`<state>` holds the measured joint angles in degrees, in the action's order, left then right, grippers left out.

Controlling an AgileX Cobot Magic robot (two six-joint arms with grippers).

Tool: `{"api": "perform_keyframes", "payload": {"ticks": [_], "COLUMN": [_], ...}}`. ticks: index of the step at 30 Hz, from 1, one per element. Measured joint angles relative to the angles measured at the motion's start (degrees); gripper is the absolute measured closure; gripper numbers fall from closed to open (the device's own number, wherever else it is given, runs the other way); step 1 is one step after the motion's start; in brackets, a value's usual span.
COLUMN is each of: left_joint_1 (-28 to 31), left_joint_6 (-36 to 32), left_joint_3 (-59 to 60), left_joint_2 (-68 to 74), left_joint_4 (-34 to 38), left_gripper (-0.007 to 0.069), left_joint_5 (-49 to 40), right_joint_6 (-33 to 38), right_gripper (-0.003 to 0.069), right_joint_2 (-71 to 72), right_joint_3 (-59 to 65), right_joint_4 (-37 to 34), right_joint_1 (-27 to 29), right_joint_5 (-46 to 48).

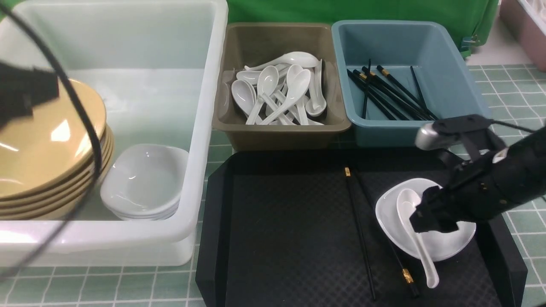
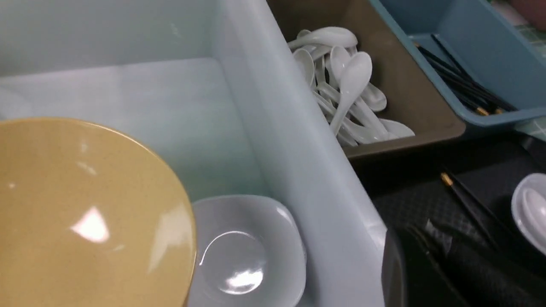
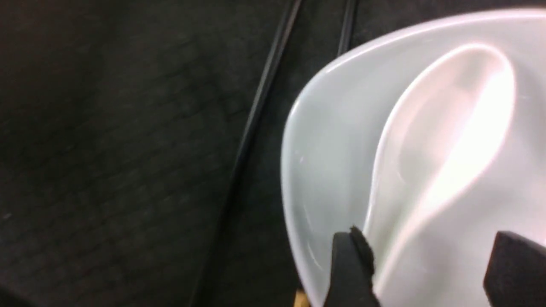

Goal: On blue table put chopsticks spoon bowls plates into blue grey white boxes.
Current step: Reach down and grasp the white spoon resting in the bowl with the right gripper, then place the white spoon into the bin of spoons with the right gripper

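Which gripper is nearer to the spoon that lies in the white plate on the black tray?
The right gripper: its open fingers stand on either side of the handle of the spoon. The left arm is far off, over the yellow bowls.

At the back of the table (image 1: 128, 285) three boxes stand in a row: large tub (image 1: 211, 106) left, spoon bin (image 1: 281, 134) middle, chopstick bin (image 1: 452, 81) right. In the tub, stacked bowls (image 1: 42, 145) sit left and stacked plates (image 1: 145, 181) just right of them. The tray (image 1: 281, 230) lies before the two bins, right of the tub. On its right part a single plate (image 1: 390, 219) holds a spoon (image 1: 407, 204), handle over the near rim; two loose chopsticks (image 1: 360, 234) lie just left of that plate.
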<state>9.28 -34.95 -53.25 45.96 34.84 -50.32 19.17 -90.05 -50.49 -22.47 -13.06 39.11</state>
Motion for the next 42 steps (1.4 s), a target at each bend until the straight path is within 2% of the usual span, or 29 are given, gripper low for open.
{"api": "perform_keyframes", "payload": {"ticks": [6,8,11,15,19,23,25,28,29,34,38,42], "left_joint_1": [-0.67,-0.67,-0.67,-0.67,-0.67,-0.67,-0.67,-0.67,-0.67,-0.67,-0.67,-0.67], "left_joint_6": [-0.89,-1.07,-1.25,-1.28,-0.55,-0.23,-0.22,-0.17,-0.17,-0.17,-0.17,0.08], "left_joint_3": [10.82,14.09,21.45,26.84,30.77,31.03,31.15,31.29,31.47,32.77,33.1,33.1], "left_joint_2": [-10.62,-13.78,-19.24,-22.29,-23.75,-23.94,-23.94,-23.94,-24.0,-24.0,-24.0,-24.0], "left_joint_4": [-5.84,-6.95,-7.73,-7.37,-2.8,-0.74,-0.18,0.01,0.04,0.15,0.34,0.38], "left_gripper": [0.0621,0.0621,0.0621,0.0621,0.0621,0.062,0.062,0.062,0.062,0.062,0.062,0.062], "left_joint_5": [10.93,15.44,25.61,34.48,41.34,42.77,43.13,43.21,43.4,44.02,44.64,45.06], "right_joint_6": [-0.74,-0.74,0.82,2.09,2.16,5.46,9.19,15.16,17.75,19.76,19.92,20.09], "right_gripper": [0.0231,0.0276,0.041,0.0416,0.0416,0.0416,0.0416,0.0416,0.0416,0.0416,0.0416,0.0404], "right_joint_2": [-5.45,-5.85,-6.08,-5.96,-2.67,-1.85,-2.58,-6.22,-11.09,-23.88,-35.16,-42.78], "right_joint_3": [-0.17,-0.29,-1.22,-4.54,-11.86,-18.71,-22.77,-30.15,-35.74,-48.34,-59.21,-65.44], "right_joint_4": [0.0,0.0,0.0,0.05,-0.69,-4.87,-7.21,-9.48,-10.24,-10.85,-10.9,-10.9], "right_joint_1": [-0.12,-0.12,-0.12,-0.12,-1.67,-4.9,-7.65,-12.65,-15.24,-17.29,-17.33,-17.33], "right_joint_5": [-0.19,-0.42,0.63,5.85,10.59,8.36,4.11,-6.2,-14.36,-26.39,-28.48,-24.51]}}
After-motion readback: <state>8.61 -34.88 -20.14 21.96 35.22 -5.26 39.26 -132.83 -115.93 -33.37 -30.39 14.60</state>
